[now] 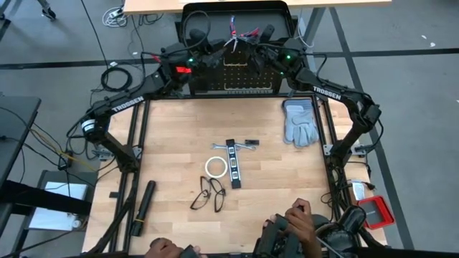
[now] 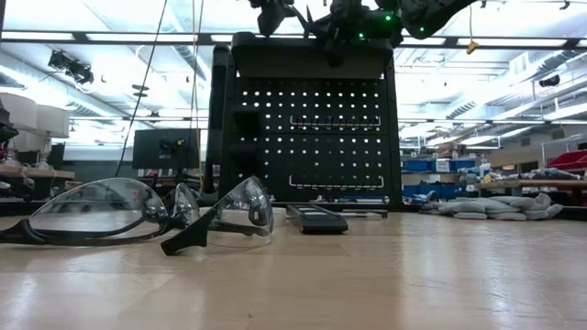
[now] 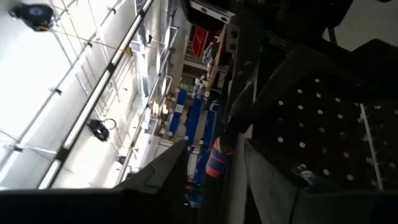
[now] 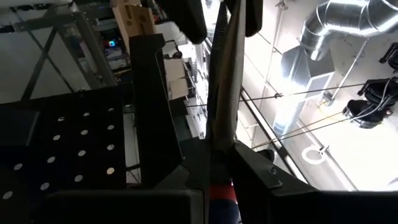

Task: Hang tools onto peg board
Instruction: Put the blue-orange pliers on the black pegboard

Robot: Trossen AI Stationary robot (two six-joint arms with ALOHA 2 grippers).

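Observation:
The red-and-blue-handled pliers (image 1: pixel 240 30) are up in the air over the hooded top of the black peg board (image 2: pixel 312 137). My right gripper (image 1: pixel 256 50) is shut on them. My left gripper (image 1: pixel 217 53) is open; its fingers (image 4: pixel 191 18) stand on either side of the pliers' metal end (image 4: pixel 231 56). On the table lie one pair of black-framed glasses (image 1: pixel 208 192), the white tape ring (image 1: pixel 216 168), the black strip with white squares (image 1: pixel 233 163) and the small silver wrench (image 1: pixel 247 145). My right gripper pinches the pliers between its two fingers at the red-and-blue handle part (image 4: pixel 224 194), just behind the metal head. The fingers lie along the pliers, which stick out ahead of them. The pliers are lifted clear, above the peg board's top. Whether my left gripper touches the metal end, I cannot tell.
Grey work gloves (image 1: pixel 300 122) lie at the table's far right. A long black cylinder (image 1: pixel 143 208) lies near the left edge. A person's hands (image 1: pixel 297 218) show at the near edge. Bare wood lies between the tools and the peg board.

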